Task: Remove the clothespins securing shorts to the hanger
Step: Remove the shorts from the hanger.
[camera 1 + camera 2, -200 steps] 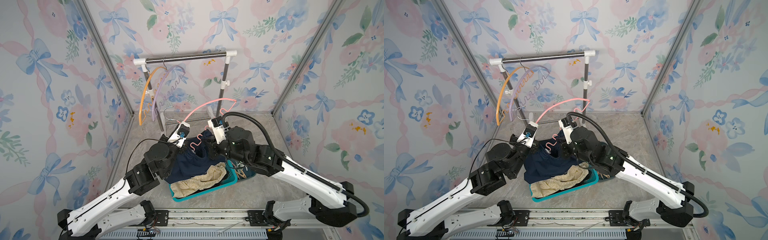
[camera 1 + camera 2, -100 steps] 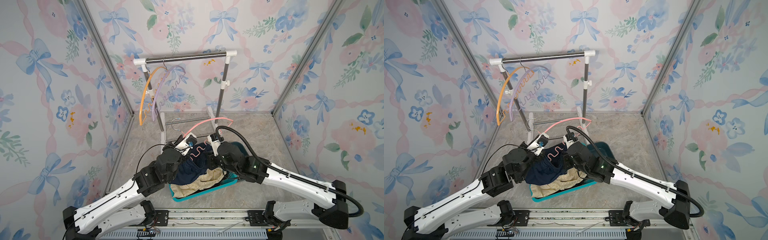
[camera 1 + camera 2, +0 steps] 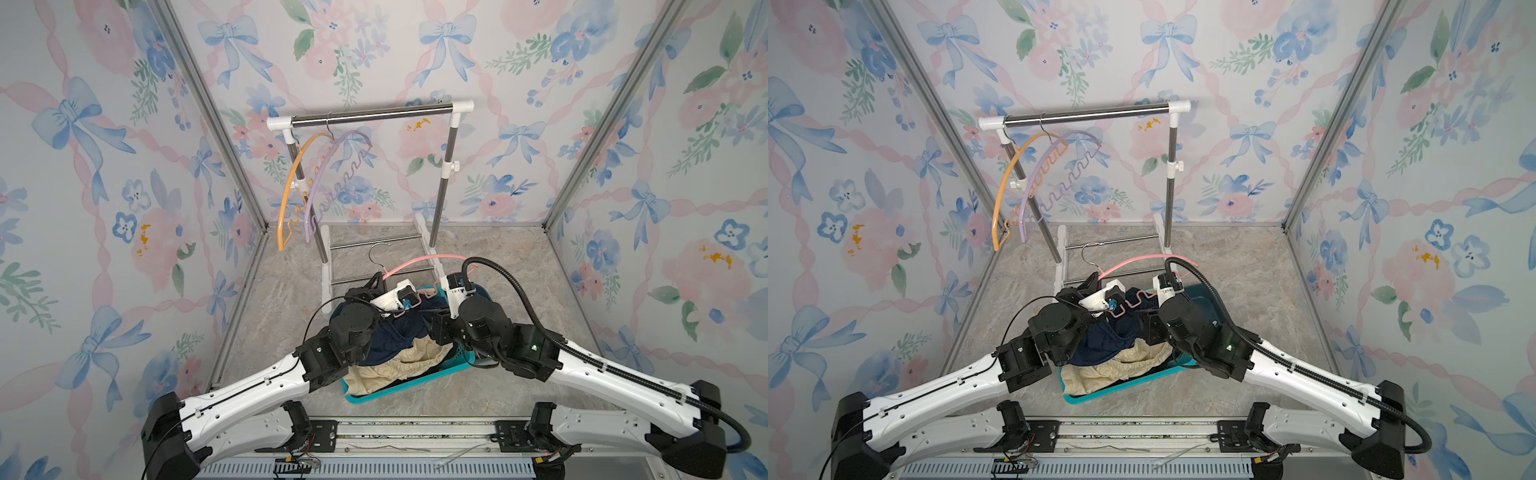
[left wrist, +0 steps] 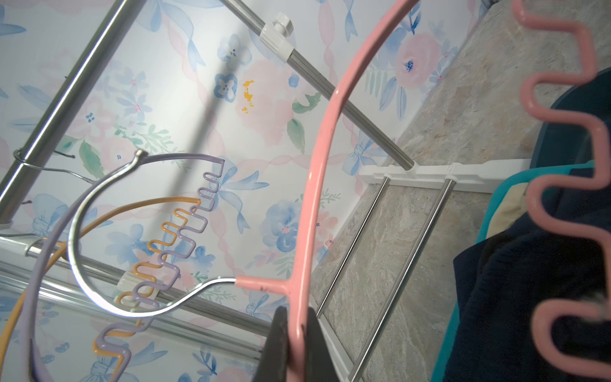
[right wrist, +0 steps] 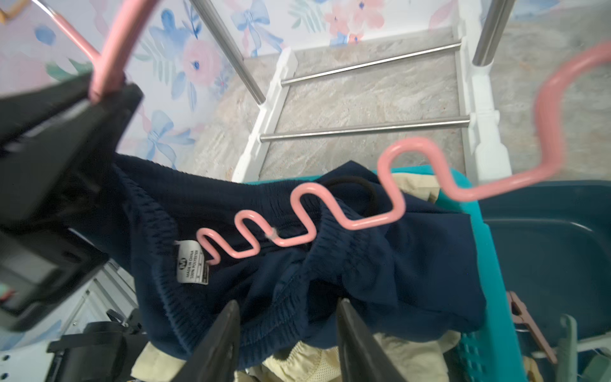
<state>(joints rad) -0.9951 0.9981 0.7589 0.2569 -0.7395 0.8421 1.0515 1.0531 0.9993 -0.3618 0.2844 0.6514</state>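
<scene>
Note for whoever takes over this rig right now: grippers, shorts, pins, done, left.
Left gripper shut on the pink hanger, over the teal basket.
Right gripper open above the navy shorts, holding nothing.
Navy shorts drape over cream shorts in the basket; no pin shows on the hanger. Several clothespins lie in the dark bin.
Left to do: check the shorts are free, probably put the hanger away.

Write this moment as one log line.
left gripper: shut on pink hanger | right gripper: open | navy shorts: over teal basket
</scene>
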